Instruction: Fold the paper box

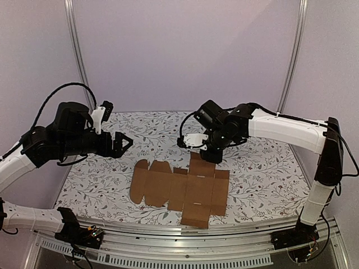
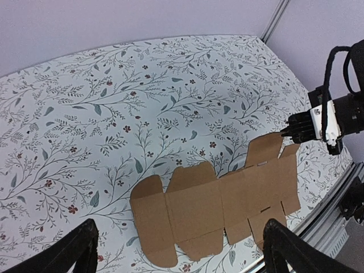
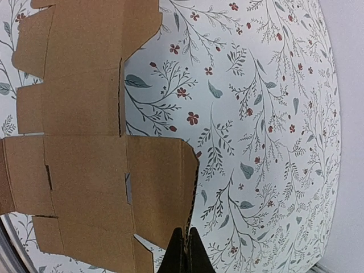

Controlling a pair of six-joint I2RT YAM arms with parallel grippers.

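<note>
The paper box [image 1: 180, 188] is a flat brown die-cut cardboard sheet with flaps and notches, lying on the flowered table near the front. It also shows in the left wrist view [image 2: 219, 205] and the right wrist view [image 3: 96, 153]. My right gripper [image 3: 186, 239] is shut on the edge of the sheet's far flap, its fingers pinching the cardboard rim; in the top view it [image 1: 205, 152] sits at the flap's far end. My left gripper [image 1: 124, 143] is open and empty, hovering to the left of and above the sheet; its fingers [image 2: 74, 250] frame the sheet from above.
The flowered tablecloth [image 1: 258, 168] covers the table. A metal rail [image 1: 185, 232] runs along the near edge. White frame posts [image 1: 76, 50] stand at the back corners before a plain wall.
</note>
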